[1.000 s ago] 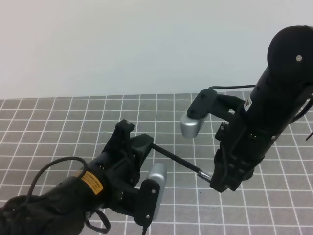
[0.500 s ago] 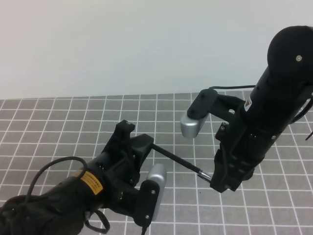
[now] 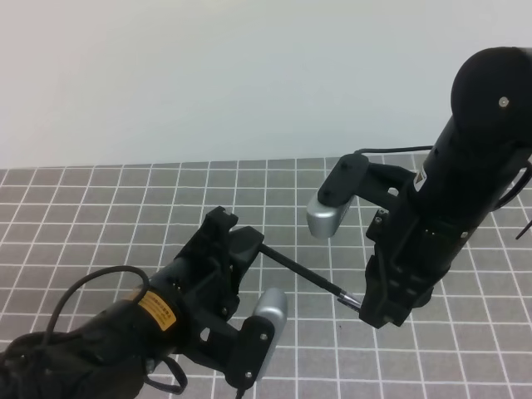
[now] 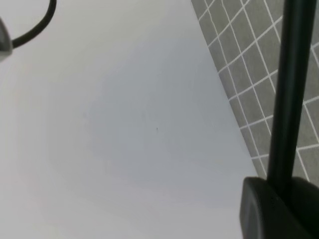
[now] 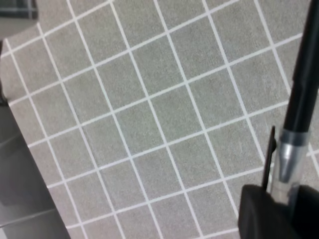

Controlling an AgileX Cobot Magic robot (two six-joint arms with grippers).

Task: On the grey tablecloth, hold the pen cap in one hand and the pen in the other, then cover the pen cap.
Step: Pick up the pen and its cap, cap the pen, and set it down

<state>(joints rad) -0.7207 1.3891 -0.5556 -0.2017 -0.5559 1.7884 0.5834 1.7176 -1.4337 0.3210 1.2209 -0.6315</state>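
The black pen point(image 3: 303, 273) hangs slanted above the grey tablecloth point(image 3: 125, 208), between my two arms. My left gripper point(image 3: 252, 248) is shut on the pen's upper left end; in the left wrist view the pen's shaft point(image 4: 288, 94) rises from a dark finger point(image 4: 271, 211). My right gripper point(image 3: 368, 307) is shut on the pen cap point(image 5: 285, 162), a clear tube with a dark clip. In the right wrist view the pen point(image 5: 308, 84) runs down into the cap's mouth, and its silvery tip shows through the clear wall.
The gridded cloth covers the whole table in view and ends at a white wall point(image 3: 208, 75) behind. Two silver wrist cameras point(image 3: 326, 214) jut from the arms. A black cable point(image 3: 71, 295) loops beside the left arm.
The left arm has turned a little, so its wrist camera sits lower and further right. The pen and the right gripper have hardly moved.
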